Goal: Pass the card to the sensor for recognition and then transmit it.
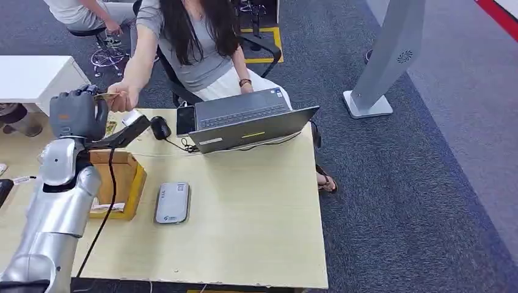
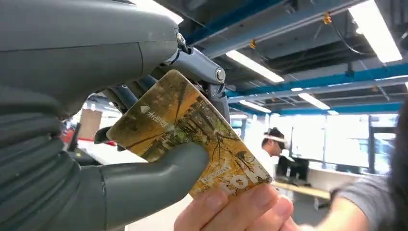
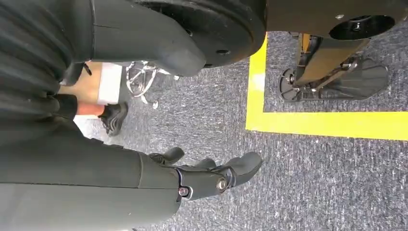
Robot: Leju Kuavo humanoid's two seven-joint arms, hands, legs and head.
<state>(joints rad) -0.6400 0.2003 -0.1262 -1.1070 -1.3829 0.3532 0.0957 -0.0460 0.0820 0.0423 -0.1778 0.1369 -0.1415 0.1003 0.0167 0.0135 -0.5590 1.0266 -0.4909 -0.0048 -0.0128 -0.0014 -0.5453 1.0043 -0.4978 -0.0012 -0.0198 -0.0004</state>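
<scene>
Now the left hand (image 1: pixel 78 113) pinches the card (image 2: pixel 185 132) between thumb and fingers (image 2: pixel 211 86), its long axis running out to the person's hand (image 2: pixel 240 211) gripping the far end above the surface (image 1: pixel 244 207)

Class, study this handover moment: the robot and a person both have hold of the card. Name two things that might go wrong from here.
1. The left hand pinches the card while the person's hand grips its far corner; if neither lets go, it may bend, and if both do, it may drop.
2. The laptop and mouse lie close by; a dropped card might land among them.
</scene>
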